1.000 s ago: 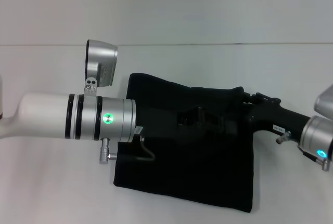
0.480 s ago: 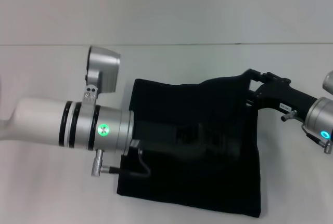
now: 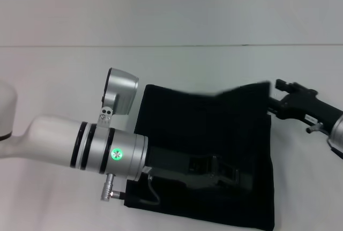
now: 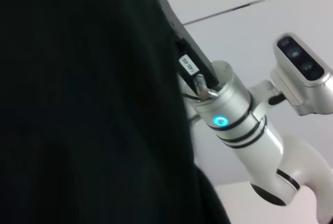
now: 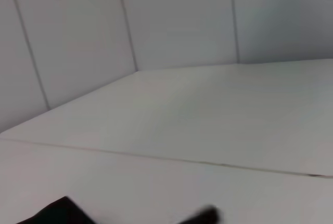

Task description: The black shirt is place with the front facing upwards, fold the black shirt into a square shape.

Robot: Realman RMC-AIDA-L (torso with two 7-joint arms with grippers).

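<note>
1. I see the black shirt (image 3: pixel 209 134) folded into a rough rectangle on the white tabletop (image 3: pixel 53 81), toward its near edge.
2. My left gripper (image 3: pixel 225 177) lies over the shirt's near part; I cannot tell its finger state.
3. My right gripper (image 3: pixel 276 105) sits at the shirt's far right corner, fingers open, not holding the raised cloth.
</note>
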